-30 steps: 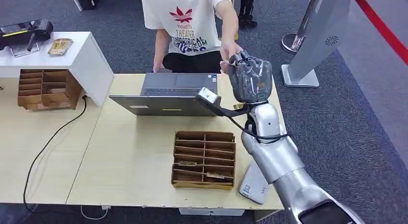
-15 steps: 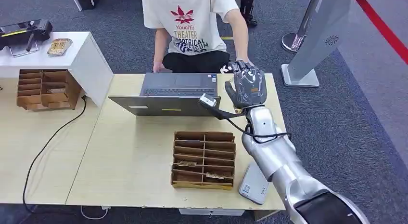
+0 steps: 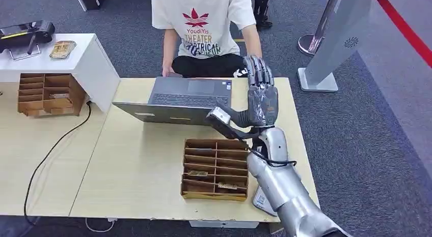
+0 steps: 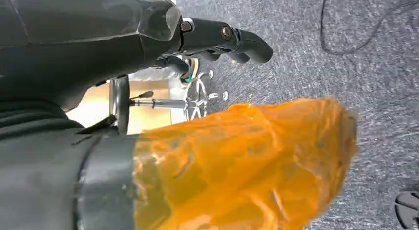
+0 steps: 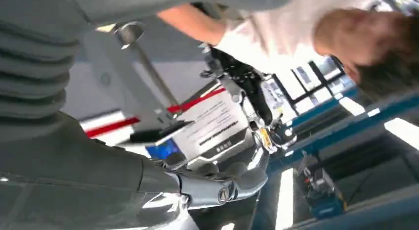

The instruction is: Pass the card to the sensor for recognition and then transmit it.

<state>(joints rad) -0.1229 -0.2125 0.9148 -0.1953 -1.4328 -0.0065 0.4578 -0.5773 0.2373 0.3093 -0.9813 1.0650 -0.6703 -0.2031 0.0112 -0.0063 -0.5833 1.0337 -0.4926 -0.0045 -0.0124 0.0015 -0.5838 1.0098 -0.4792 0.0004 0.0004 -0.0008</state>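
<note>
Right hand raised above the table's far right part, fingers stretched out straight and apart, nothing in it. Card not made out in either hand. Person seated at the far side behind the open laptop. Left hand: fingers stretched out. Cardboard organizer near the front edge.
</note>
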